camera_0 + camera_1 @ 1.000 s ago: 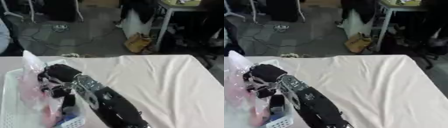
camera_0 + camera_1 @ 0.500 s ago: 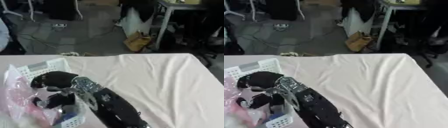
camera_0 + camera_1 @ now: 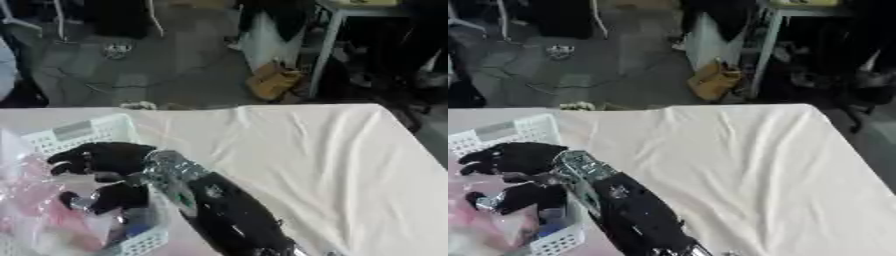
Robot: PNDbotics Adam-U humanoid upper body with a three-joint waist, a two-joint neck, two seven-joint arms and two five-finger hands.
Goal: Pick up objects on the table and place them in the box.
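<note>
Here | robot hand (image 3: 101, 172) released over white box (image 3: 87, 130) | pink bag (image 3: 492, 220) fuller in left-eye view

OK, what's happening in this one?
One black robot hand is reaching over a white basket at the table's left edge. The basket already holds crinkly clear-and-pink bagged items and something blue. The hand's fingers look spread over the contents; whether they hold anything is unclear. The white tablecloth to the right is bare. No other hand shows.
</note>
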